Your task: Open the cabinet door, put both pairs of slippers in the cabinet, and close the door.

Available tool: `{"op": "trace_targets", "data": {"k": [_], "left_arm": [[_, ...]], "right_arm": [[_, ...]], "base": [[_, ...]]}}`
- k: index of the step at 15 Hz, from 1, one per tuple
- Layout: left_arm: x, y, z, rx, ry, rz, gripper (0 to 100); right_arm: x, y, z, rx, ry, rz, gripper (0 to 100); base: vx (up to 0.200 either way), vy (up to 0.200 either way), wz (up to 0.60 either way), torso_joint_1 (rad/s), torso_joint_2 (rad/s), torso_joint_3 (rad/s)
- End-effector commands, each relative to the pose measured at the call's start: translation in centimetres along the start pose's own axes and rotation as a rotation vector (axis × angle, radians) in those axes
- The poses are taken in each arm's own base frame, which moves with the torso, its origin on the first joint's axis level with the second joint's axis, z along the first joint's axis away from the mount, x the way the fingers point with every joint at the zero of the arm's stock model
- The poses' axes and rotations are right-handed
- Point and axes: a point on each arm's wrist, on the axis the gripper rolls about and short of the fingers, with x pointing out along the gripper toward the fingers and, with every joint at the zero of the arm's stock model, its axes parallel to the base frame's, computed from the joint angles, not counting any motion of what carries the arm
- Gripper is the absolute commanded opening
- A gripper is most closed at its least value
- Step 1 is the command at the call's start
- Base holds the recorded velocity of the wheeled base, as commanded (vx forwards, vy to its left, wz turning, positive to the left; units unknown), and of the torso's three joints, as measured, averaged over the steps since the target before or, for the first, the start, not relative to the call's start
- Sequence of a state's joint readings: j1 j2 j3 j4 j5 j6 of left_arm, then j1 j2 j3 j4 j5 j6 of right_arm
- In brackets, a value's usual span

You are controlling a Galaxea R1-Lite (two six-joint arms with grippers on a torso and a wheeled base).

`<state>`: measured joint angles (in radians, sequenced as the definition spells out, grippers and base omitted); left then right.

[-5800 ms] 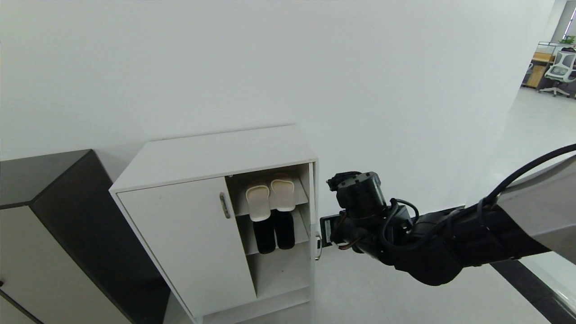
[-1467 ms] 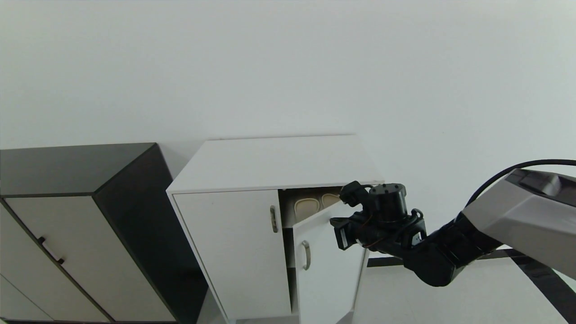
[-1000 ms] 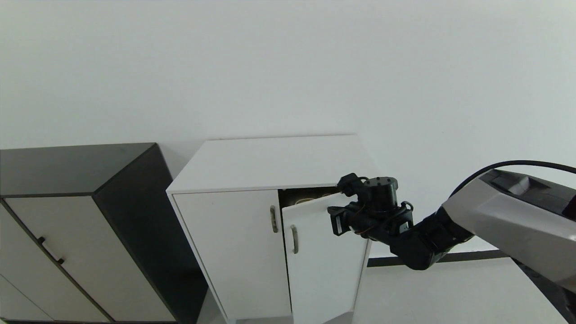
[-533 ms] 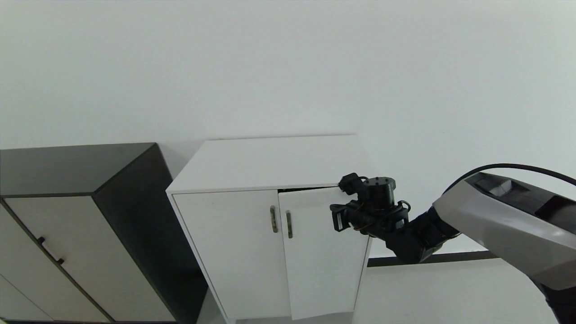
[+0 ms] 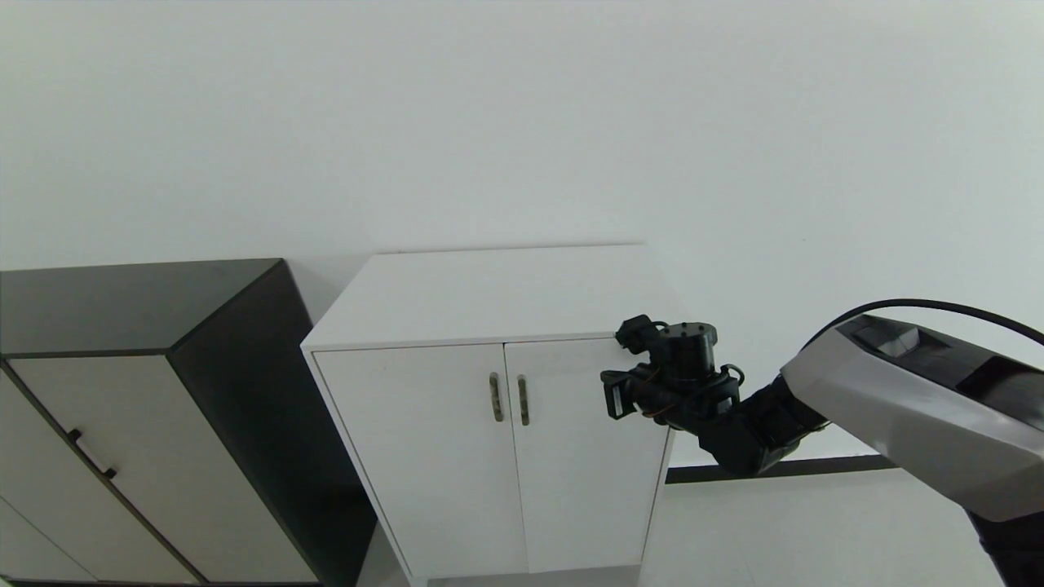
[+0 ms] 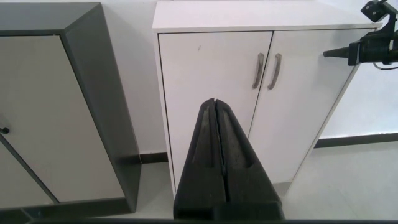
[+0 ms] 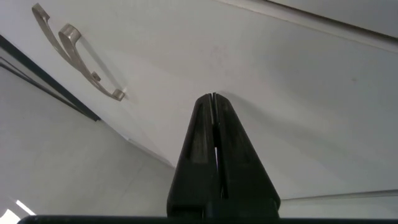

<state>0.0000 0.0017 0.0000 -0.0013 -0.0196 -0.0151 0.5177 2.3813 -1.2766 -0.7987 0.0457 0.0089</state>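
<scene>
Two-door cabinet at lower centre looks flush shut, and the right gripper, fingers pressed together, sits against the right door, so I'd push gently, straight in, no sideways scraping.

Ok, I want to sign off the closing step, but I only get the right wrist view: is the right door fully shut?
Observer: Yes. In the head view the right door lies flush with the left door, with no gap under the cabinet top.
Operator: Where on the door is the right gripper?
Observer: The right gripper is at the door's upper part, near the hinge side and away from its handle.
Operator: And the left arm?
Observer: The left gripper is shut and held back, apart from both doors.
</scene>
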Motion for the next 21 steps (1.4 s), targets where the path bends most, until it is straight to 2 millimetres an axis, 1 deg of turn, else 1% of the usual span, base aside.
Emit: {"op": "trace_targets", "data": {"k": [1,21], "left_arm": [[0.0,0.0,0.0,0.000,0.000,0.000,0],[0.0,0.0,0.0,0.000,0.000,0.000,0]], "right_arm": [[0.2,0.0,0.1,0.000,-0.007,0.000,0],[1.4,-1.0,-0.1,0.005,-0.023,-0.019,0]], "base": [[0.000,0.000,0.00,0.000,0.00,0.000],[0.000,0.000,0.00,0.000,0.00,0.000]]}}
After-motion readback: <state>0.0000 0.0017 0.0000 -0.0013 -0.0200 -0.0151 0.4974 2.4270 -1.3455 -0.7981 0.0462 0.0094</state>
